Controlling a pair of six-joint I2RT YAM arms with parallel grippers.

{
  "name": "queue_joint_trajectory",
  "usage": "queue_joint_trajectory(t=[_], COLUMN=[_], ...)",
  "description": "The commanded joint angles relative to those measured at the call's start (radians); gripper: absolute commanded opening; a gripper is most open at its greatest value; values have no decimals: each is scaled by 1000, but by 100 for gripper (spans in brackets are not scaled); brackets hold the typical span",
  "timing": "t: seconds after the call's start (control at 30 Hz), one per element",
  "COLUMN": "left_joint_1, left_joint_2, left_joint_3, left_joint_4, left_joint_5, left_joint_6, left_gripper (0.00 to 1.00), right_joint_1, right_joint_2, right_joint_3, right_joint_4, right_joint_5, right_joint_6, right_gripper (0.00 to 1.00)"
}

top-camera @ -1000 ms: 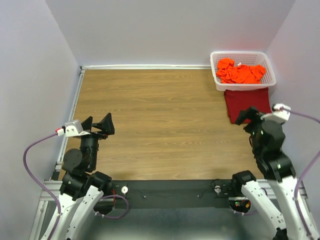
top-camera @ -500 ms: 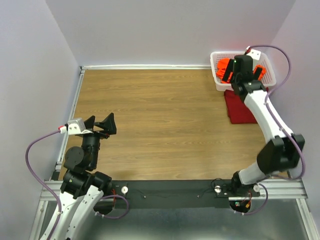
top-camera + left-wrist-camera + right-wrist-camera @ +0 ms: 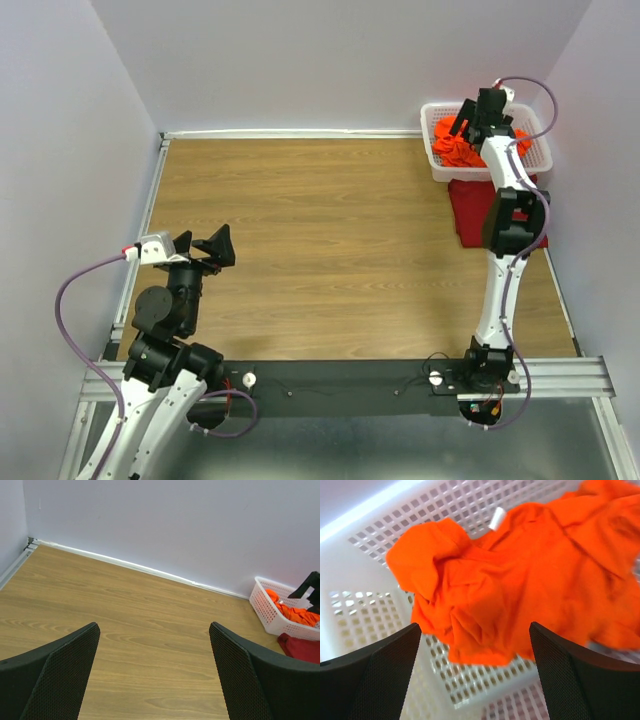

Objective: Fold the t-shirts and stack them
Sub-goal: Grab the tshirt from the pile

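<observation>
Bench top (image 3: pixel 320 250): mid-brown wood-grain laminate, with darker streaks running left to right.

Far right corner: white plastic mesh basket (image 3: pixel 436 165), walls a lattice of square holes.

In the basket: crumpled bright orange cloth t-shirt (image 3: pixel 520 580), plain, uniform colour, shaded darker in the folds. Small white tag (image 3: pixel 496 517) on it.

Against the basket's near side: folded dark red cloth t-shirt (image 3: pixel 466 215), plain maroon.

Left hand (image 3: pixel 154 627) and right hand (image 3: pixel 472 630): matt black. Finger pads (image 3: pixel 65 675) carry a fine dotted grid.

Arm links (image 3: pixel 502 290): white, with black joints.

Cables (image 3: pixel 62 295): purple.

Walls (image 3: pixel 330 60): pale lavender-grey. White strip (image 3: pixel 290 133) along the bench's far edge.

Near edge: black rail (image 3: pixel 340 375), silver frame (image 3: pixel 560 370).
</observation>
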Motion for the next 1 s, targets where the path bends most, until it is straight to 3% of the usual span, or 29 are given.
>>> queue_joint_trajectory(t=[0.0,0.17,0.23,0.27,0.3,0.33,0.37,0.43,0.47,0.73,0.97], left_joint_1=[5,5,5,5,6,5,5,5,5,5,6], left_joint_2=[13,19,21,21,19,21,19,19,16,-1,-51], left_joint_3=[-4,-6,-6,-6,-7,-6,-7,-7,-7,-9,-12], left_joint_4=[-1,4,4,4,4,2,4,4,2,8,7], left_joint_5=[-28,-23,-25,-26,-28,-25,-25,-22,-19,-5,-8], left_joint_6=[4,7,5,5,5,5,5,4,7,10,7], left_gripper=[98,98,98,98,98,98,98,98,98,99,98], right_joint_1=[-11,-16,-16,-16,-16,-16,-16,-16,-16,9,119], right_joint_2=[140,246,266,267,264,258,250,206,188,-125,-447], right_joint_3=[149,197,191,189,188,185,183,171,165,50,-9], right_joint_4=[-8,6,15,18,23,28,29,34,35,43,40], right_joint_5=[-116,-133,-146,-156,-169,-173,-168,-159,-151,-117,-295], right_joint_6=[23,40,37,35,27,21,6,-17,-28,-144,-155], right_gripper=[96,91,78,71,53,44,21,4,1,1,0])
